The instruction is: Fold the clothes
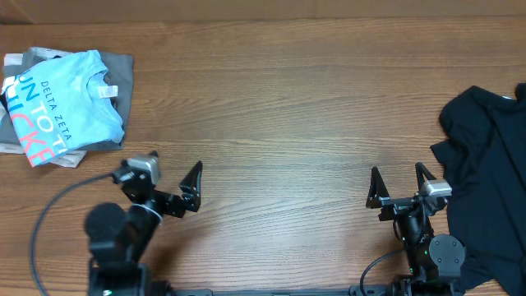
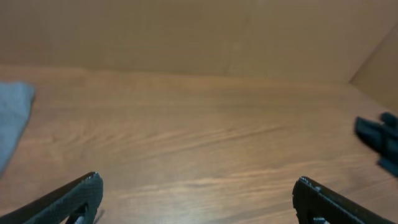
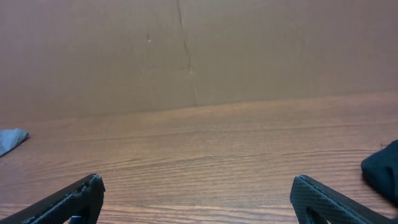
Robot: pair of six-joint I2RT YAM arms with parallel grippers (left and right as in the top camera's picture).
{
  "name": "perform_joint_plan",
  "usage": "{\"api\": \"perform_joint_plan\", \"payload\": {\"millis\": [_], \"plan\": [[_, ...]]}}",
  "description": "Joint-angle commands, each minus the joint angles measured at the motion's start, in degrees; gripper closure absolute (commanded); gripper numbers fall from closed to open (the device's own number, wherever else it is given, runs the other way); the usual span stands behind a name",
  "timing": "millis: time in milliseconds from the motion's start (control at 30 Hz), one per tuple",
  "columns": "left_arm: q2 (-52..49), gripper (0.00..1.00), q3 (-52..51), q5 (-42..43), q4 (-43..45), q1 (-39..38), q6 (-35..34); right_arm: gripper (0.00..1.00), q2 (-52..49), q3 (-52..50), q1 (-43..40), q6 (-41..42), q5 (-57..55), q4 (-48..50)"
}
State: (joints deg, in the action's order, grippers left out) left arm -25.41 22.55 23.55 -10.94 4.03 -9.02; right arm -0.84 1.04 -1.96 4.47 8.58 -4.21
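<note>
A folded light blue T-shirt [image 1: 70, 103] with coral-red and white lettering lies at the table's far left; its edge shows in the left wrist view [image 2: 12, 118]. A larger black garment [image 1: 485, 164] lies crumpled at the right edge, and a corner of it shows in the right wrist view [image 3: 382, 169]. My left gripper [image 1: 176, 168] [image 2: 198, 182] stands open over bare wood near the front left, apart from the shirt. The right gripper [image 1: 398, 173] [image 3: 198, 182] is open too, just left of the black garment, with nothing between its fingers.
A grey garment [image 1: 123, 70] lies under the blue shirt, with a white cloth edge [image 1: 12, 62] beside it. A brown cardboard wall [image 3: 186, 50] closes the back of the wooden table [image 1: 279, 107]. A blurred dark shape [image 2: 380, 140] sits at the right of the left wrist view.
</note>
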Motion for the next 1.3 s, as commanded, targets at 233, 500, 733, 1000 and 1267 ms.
{"api": "perform_joint_plan", "payload": {"millis": [233,500,733,1000,1267], "plan": [[10.6,0.0,-21.6,-14.1,14.5,-1.6,-2.8,0.0,0.7,-0.6,-0.3,0.2,0.1,0.2],[18.5,0.0,-22.3,-18.3,9.9,-1.6,-2.7,0.0,0.7,-0.6,-0.3,0.2,0.1,0.2],[25.3,0.0,-22.3,-18.4,7.0,-1.7,-2.3,0.0,0.7,-0.6,-0.3,0.2,0.1,0.2],[25.2,0.0,-22.3,-19.3,6.9,-2.7,-1.3,0.0,0.7,-0.6,-0.3,0.2,0.1,0.2],[25.2,0.0,-22.3,-19.3,6.9,-2.7,-1.3,0.0,0.7,-0.6,-0.3,0.2,0.1,0.2]]}}
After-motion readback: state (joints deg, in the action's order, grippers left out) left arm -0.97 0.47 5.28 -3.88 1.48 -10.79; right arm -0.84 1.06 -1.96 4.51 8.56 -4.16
